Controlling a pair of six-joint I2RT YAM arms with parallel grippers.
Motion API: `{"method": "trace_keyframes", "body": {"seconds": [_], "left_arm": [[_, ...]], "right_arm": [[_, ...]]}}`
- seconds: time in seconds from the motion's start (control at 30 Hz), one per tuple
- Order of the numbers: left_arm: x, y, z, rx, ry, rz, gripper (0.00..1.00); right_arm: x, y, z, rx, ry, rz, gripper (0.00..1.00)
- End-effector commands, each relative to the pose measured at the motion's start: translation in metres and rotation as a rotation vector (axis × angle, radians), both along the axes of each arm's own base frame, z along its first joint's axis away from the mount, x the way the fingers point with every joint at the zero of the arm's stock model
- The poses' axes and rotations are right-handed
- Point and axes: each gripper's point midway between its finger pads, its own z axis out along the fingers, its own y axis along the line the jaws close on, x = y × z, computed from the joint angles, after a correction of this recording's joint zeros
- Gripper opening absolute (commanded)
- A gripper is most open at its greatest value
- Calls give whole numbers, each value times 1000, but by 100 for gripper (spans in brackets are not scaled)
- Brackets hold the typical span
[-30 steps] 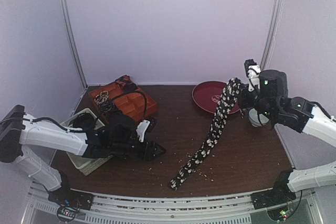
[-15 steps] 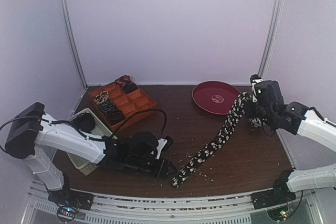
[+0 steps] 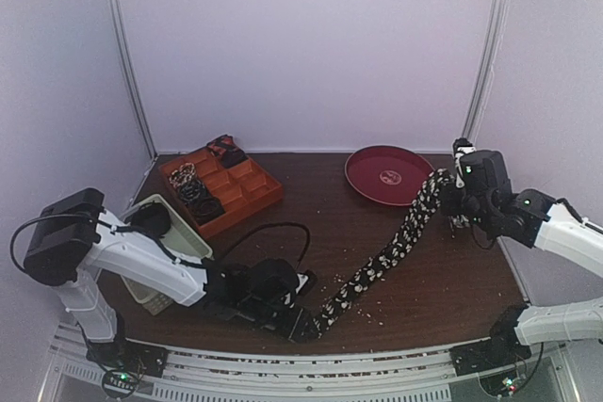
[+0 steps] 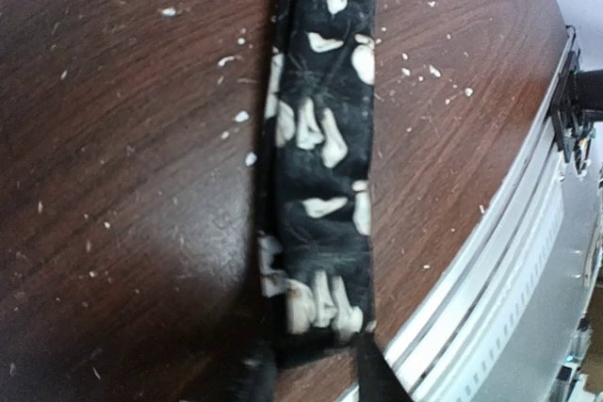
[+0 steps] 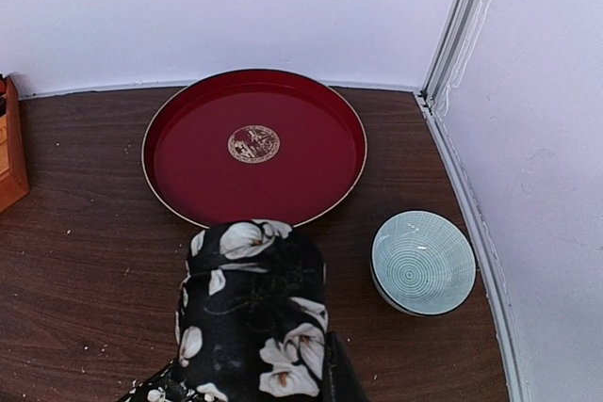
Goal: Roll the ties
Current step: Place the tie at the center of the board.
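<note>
A long black tie (image 3: 382,261) with white flowers runs slantwise across the table from near front to far right. My right gripper (image 3: 450,193) is shut on its far end, held above the table. In the right wrist view the folded fabric (image 5: 254,308) drapes over the jaws, and only one finger (image 5: 341,374) shows. My left gripper (image 3: 303,327) is low at the tie's near end by the front edge. In the left wrist view the flat tie end (image 4: 320,138) lies between my open left gripper's (image 4: 316,378) dark fingers. Several coiled ties (image 3: 193,190) sit in the orange tray (image 3: 250,185).
A round red plate (image 3: 386,174) lies at the back right. A pale blue bowl (image 5: 422,263) stands near the right wall. A white slatted basket (image 3: 174,233) is beside the left arm. The metal rail (image 4: 490,270) of the front edge runs close to the left gripper. Crumbs litter the wood.
My left arm has swung forward and right from near the tray to the tie's near end, its jaws narrowing. My right gripper has come down and slightly right with the tie's far end.
</note>
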Motion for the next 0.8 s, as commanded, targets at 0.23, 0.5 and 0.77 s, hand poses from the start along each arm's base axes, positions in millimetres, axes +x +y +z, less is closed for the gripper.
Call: {"method": "trace_keyframes", "body": {"seconds": [0.23, 0.5, 0.77], "left_arm": [[40, 38, 0, 183, -158, 131, 0], [50, 75, 12, 203, -149, 111, 0], [52, 106, 12, 247, -104, 104, 0]], "right_arm": [[-2, -2, -4, 61, 6, -19, 0], [-4, -31, -36, -78, 68, -167, 0], [-10, -50, -68, -183, 154, -261, 9]]}}
